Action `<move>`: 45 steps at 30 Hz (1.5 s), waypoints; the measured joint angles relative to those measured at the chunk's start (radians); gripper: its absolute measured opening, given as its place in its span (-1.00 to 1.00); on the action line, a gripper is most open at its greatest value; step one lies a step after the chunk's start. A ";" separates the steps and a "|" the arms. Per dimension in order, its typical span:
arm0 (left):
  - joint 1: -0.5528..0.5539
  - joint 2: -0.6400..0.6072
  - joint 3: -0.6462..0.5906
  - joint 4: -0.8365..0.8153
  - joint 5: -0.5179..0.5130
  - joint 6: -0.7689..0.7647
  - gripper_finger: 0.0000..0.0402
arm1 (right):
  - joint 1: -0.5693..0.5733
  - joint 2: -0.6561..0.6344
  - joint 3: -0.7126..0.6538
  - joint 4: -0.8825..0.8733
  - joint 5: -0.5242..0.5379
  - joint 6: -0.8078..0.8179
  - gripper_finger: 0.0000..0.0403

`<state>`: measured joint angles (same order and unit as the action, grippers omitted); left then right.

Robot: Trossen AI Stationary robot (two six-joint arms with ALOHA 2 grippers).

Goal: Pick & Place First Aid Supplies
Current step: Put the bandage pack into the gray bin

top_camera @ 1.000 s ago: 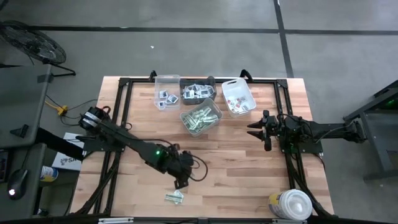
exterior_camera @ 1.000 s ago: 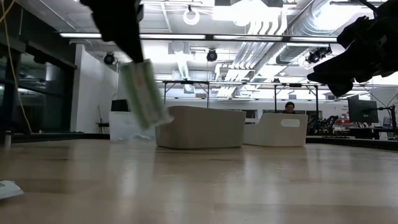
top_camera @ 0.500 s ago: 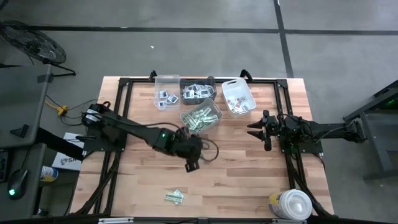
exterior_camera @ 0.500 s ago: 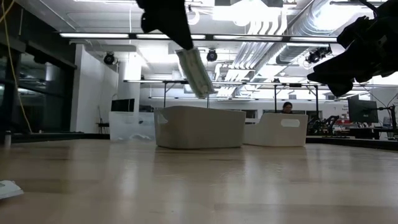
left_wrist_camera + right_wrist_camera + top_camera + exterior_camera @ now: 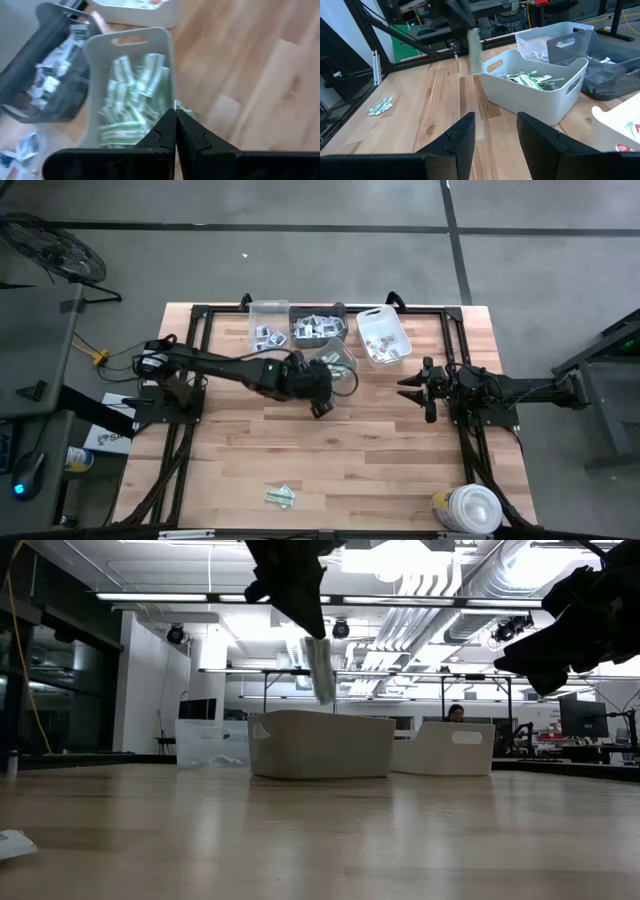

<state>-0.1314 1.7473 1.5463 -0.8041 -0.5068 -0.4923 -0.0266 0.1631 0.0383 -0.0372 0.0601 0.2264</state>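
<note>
Left gripper [image 5: 312,635] is clamped on one narrow green-and-white strip [image 5: 320,670], which hangs down from the closed fingertips. Over the last second the strip has been carried up from the near part of the table [image 5: 400,470] and across toward the back, and is now held just at the near edge of the white bin [image 5: 333,368] that holds the other green-and-white strips; in the left wrist view the fingers [image 5: 165,132] are pressed together with a sliver of green showing at the tip, right over the bin's rim. Judgement: transport is nearly done, and release into this bin is the step left for this item. Right gripper [image 5: 414,391] is parked on the right side of the table, fingers apart, nothing between them. Count: four bins at the back — one clear bin [image 5: 266,327] with a few squarish white packets, one dark bin [image 5: 318,327] full of white packets, the white bin of strips, and a second white bin [image 5: 383,336] with a few small items showing red. Strips in the bin are too piled to be counted, roughly a dozen or more. A small cluster of leftover strips [image 5: 280,497] is left near the front edge, looks like two or three, exact number not resolvable. One round white tub [image 5: 470,508] sits at the front right corner.
</note>
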 joint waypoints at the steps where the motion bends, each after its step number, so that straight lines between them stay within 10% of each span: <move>1: 0.015 0.000 0.000 -0.001 0.000 0.011 -1.00 | 0.000 0.000 0.000 0.000 0.000 0.000 -0.31; 24: 0.313 0.008 -0.064 0.121 0.361 0.262 -1.00 | 0.000 0.000 0.000 0.000 0.000 0.000 -0.31; 45: 0.380 0.008 -0.169 0.154 0.452 0.431 -0.72 | 0.000 0.000 0.000 0.000 0.000 0.000 -0.31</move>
<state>0.2485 1.7554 1.3769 -0.6497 -0.0551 -0.0614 -0.0265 0.1635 0.0383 -0.0372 0.0605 0.2264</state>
